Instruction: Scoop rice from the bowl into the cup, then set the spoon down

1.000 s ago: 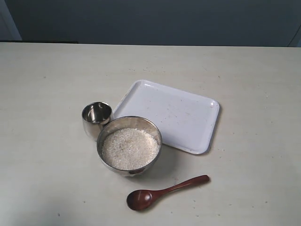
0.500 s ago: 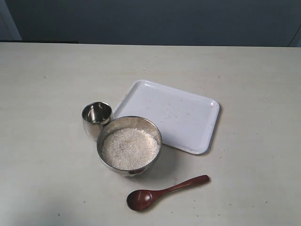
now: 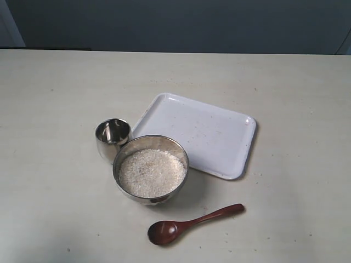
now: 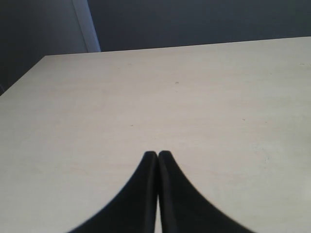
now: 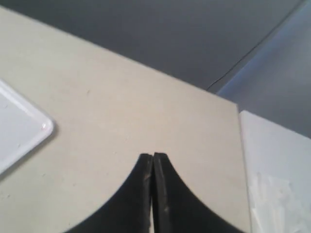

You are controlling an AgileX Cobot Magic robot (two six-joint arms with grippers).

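1. Exterior view: the bowl (image 3: 151,141) stands on the pale table (image 3: 55,109), toward the near side of the scene. It is filled close to its rim with the rice (image 3: 151,173), which lies in a fairly level white mass.
2. The cup (image 3: 106,149) stands upright just beside the bowl, on the bowl's far-left side. The two steel walls are so close that I cannot tell whether they touch. The cup's inside shows shiny metal.
3. The spoon (image 3: 193,222) lies flat on the table, nearer the camera than the bowl and apart from it. Its oval head faces hollow-side up at the left end. The thin handle runs off to the right and slightly away from the camera. It lies free on the table.
4. A white tray (image 3: 197,134) lies behind and to the right of the bowl, turned at an angle. Its near-left edge runs close by both the cup and the bowl, and a few small specks dot its surface.
5. Left wrist view: the left gripper (image 4: 158,154) has its two black fingers pressed together tip against tip, pinching nothing, over bare table.
6. Right wrist view: the right gripper (image 5: 152,156) likewise has its fingers pressed together with no object between them. It is over the table, and a rounded corner of the tray shows well apart from the fingertips.
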